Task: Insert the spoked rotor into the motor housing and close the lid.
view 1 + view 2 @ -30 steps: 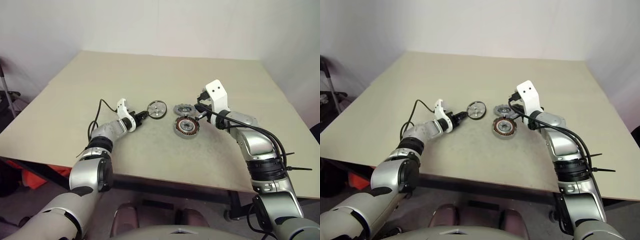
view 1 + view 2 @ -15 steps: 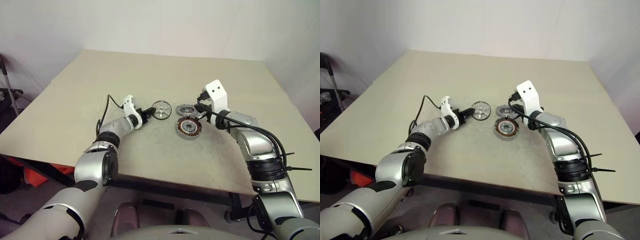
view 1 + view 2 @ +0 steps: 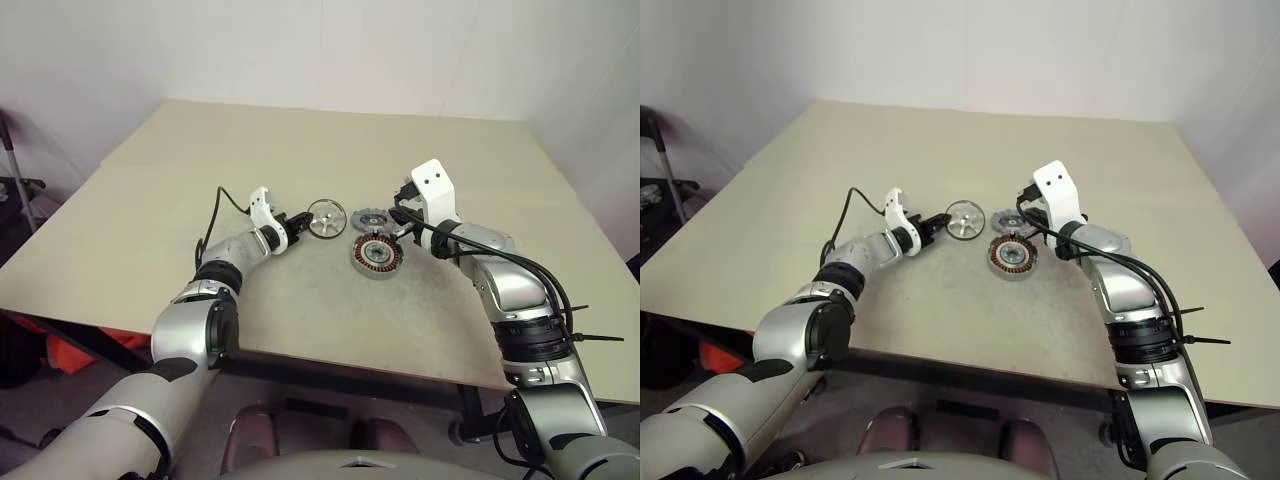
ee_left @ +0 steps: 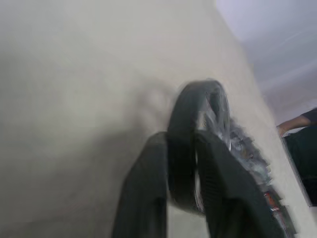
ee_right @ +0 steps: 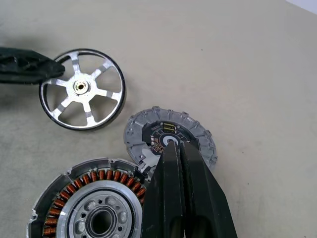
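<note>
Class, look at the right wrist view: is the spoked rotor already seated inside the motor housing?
No. The spoked rotor lies apart from the motor housing, whose copper windings are uncovered, with the left gripper at the rotor's rim.

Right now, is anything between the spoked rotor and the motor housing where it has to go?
Nothing visible blocks it. The spoked rotor, clamped at its rim by the left gripper, has bare table between it and the motor housing. The lid lies off to the side, beside the housing.
</note>
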{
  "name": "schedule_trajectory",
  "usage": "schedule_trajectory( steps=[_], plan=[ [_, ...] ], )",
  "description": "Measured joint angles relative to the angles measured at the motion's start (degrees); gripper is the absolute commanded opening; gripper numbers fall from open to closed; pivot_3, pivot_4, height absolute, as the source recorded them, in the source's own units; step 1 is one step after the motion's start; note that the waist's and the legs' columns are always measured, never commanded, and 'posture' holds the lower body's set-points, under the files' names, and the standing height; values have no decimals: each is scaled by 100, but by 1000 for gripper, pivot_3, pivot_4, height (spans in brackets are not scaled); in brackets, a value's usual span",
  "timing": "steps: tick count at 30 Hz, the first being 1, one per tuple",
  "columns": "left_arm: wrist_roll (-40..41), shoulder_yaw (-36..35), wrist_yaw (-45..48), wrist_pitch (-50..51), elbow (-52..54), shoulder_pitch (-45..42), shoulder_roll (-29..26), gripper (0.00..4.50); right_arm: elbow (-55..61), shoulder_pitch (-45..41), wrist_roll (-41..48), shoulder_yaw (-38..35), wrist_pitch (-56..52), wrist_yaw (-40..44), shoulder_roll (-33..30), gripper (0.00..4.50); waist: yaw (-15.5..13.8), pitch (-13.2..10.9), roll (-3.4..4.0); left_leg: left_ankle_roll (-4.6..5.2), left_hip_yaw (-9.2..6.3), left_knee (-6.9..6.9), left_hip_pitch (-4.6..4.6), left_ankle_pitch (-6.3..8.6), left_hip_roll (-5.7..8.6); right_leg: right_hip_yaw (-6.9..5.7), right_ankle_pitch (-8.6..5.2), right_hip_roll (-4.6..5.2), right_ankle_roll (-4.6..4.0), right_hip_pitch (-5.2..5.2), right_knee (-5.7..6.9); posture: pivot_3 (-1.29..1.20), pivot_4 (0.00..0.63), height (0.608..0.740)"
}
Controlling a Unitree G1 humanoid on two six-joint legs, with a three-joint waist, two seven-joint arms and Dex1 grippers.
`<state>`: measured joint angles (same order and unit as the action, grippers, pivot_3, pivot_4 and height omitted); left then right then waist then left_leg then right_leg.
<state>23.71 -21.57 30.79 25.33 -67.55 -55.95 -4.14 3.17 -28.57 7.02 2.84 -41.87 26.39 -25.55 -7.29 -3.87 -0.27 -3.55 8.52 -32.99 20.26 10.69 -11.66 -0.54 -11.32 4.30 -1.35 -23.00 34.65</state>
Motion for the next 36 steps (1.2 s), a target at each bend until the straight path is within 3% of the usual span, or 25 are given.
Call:
schedule_trajectory(
  steps=[7, 20, 26, 36],
  plan=[
    [51, -84, 48, 195, 7, 1, -22, 448, 0, -1, -1, 0, 0, -30, 0, 0, 0, 0, 0, 4, 0, 1, 4, 2, -1, -2, -2, 0, 3, -1, -3, 0, 0, 740],
    [1023, -918, -43, 1873, 549, 97, -329, 448, -727, -147, -210, -505, 62, -762, -202, 0, 20, -6, 3, 5, 0, 1, 18, 3, -1, -4, -2, -1, 2, -16, -1, 0, 0, 740],
    [1284, -906, -593, 2811, 1247, 102, 97, 448, -1208, -211, -429, -872, 130, -1237, -411, 0, 6, -8, 1, 6, 0, -3, 36, 4, 0, -10, -2, 2, 2, -19, -10, 0, 0, 740],
    [1276, -288, -1148, 3774, 1978, 233, 734, 448, -1139, 84, -475, -1015, 101, -1392, -439, 0, 37, -10, 3, 11, 0, -6, 42, 3, -2, -12, -2, -1, 2, -27, -6, 0, 0, 740]
  ],
)
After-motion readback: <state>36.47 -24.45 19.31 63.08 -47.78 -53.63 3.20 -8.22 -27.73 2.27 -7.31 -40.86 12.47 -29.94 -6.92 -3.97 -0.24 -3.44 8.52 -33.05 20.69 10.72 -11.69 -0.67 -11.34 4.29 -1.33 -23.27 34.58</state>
